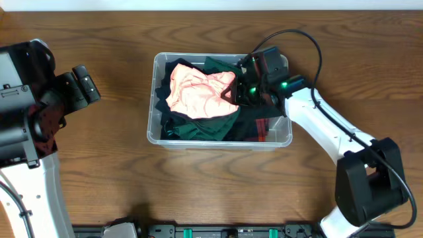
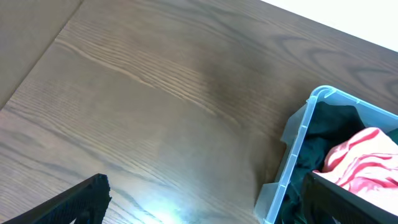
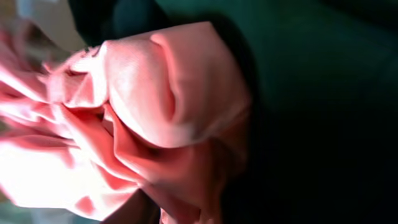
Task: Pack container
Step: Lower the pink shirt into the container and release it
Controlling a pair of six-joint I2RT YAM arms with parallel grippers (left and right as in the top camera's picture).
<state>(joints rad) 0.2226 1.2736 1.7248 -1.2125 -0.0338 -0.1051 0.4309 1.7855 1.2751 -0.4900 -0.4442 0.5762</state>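
Observation:
The clear plastic container (image 1: 218,141) stands at the table's middle and holds dark green and black clothes (image 1: 206,127) with a crumpled pink garment (image 1: 198,96) on top. My right gripper (image 1: 236,92) is down inside the container at the pink garment's right edge. In the right wrist view the pink cloth (image 3: 143,93) fills the left part of the frame, and the jaws are partly open and opening. My left gripper (image 1: 86,82) is open and empty over bare table left of the container. Its wrist view (image 2: 205,186) shows the container's corner (image 2: 292,162).
A red item (image 1: 260,127) lies low at the container's right end under the right arm. The wooden table (image 1: 106,152) runs all round the container. Dark green cloth (image 3: 311,74) lies behind the pink garment.

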